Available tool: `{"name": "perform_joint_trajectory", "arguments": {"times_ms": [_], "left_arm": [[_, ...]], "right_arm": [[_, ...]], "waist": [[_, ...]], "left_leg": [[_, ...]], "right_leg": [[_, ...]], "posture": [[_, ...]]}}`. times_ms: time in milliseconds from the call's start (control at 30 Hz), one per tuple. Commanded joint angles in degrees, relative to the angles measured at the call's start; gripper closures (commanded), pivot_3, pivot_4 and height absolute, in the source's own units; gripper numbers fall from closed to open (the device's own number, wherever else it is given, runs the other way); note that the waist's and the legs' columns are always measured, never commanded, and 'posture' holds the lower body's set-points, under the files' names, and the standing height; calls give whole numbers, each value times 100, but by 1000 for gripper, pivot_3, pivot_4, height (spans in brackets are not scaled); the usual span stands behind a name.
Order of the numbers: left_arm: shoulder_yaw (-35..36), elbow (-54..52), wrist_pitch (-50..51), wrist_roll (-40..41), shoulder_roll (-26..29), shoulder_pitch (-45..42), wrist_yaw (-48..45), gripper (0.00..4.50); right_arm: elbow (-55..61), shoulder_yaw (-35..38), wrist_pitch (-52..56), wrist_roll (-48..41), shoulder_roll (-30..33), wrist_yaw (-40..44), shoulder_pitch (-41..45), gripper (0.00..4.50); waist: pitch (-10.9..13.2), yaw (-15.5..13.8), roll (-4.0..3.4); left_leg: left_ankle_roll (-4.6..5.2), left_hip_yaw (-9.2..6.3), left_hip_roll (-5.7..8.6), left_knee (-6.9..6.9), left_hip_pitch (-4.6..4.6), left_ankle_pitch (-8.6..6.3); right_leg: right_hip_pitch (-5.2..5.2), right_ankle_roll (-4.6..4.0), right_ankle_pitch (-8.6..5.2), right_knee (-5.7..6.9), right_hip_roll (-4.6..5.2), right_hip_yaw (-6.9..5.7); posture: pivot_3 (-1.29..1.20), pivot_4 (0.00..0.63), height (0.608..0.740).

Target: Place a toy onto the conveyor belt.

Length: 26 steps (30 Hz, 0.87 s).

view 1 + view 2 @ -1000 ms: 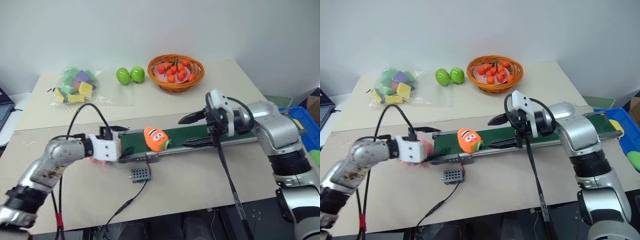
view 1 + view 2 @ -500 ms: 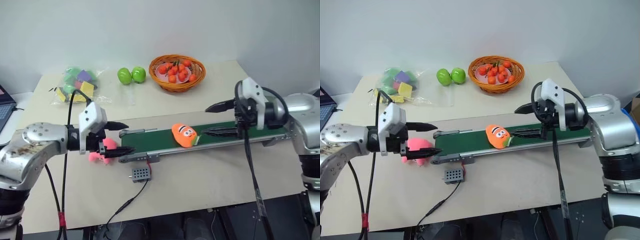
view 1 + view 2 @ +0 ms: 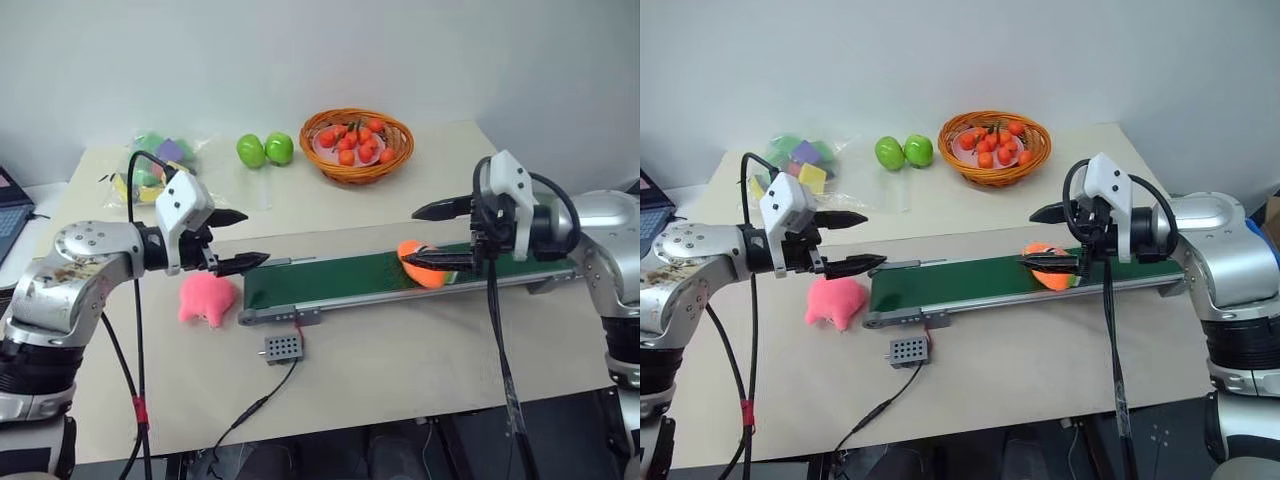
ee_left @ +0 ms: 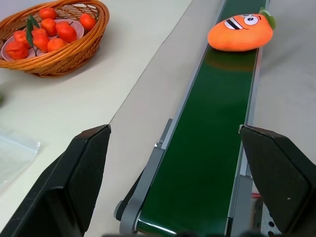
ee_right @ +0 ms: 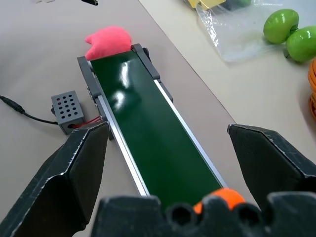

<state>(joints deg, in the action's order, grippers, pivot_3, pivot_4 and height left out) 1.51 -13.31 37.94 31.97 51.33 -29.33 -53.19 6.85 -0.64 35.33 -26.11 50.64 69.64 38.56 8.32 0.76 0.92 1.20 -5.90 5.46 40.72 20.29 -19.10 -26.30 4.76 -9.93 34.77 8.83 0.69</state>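
Carrot toy (image 4: 240,32) lies on the conveyor belt (image 3: 330,280), long axis across it, green top toward the table's near edge; my right gripper (image 3: 437,235) and left gripper (image 3: 238,240) both spread, empty.

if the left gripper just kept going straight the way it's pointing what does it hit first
Probably the green belt of the conveyor: the left gripper, open, points along it and slightly down. Further along that line lies the orange toy. Depth is hard to judge.

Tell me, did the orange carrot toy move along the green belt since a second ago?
Yes. The toy has ridden along the conveyor belt toward the robot's right, away from the small grey box and up to the right tool.
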Motion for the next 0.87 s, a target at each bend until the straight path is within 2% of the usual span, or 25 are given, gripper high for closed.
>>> {"name": "perform_joint_trajectory", "arguments": {"times_ms": [33,500,867], "left_arm": [[207,-254,146,171,3,-150,-36,72],[252,-280,215,267,-241,-761,58,72],[140,-220,-16,-14,-324,-905,103,72]], "right_arm": [[32,210,-64,-83,47,-33,122,0],[-43,234,-134,-50,50,-58,146,0],[-86,196,-175,-51,-9,-107,142,0]], "waist": [[0,1,0],[0,7,1],[0,6,1]], "left_leg": [[0,0,0,0,0,0],[0,0,0,3,0,0],[0,1,0,4,0,0]], "right_leg": [[0,0,0,1,0,0],[0,0,0,3,0,1],[1,0,0,3,0,1]], "posture": [[0,150,740],[0,150,740],[0,150,740]]}}
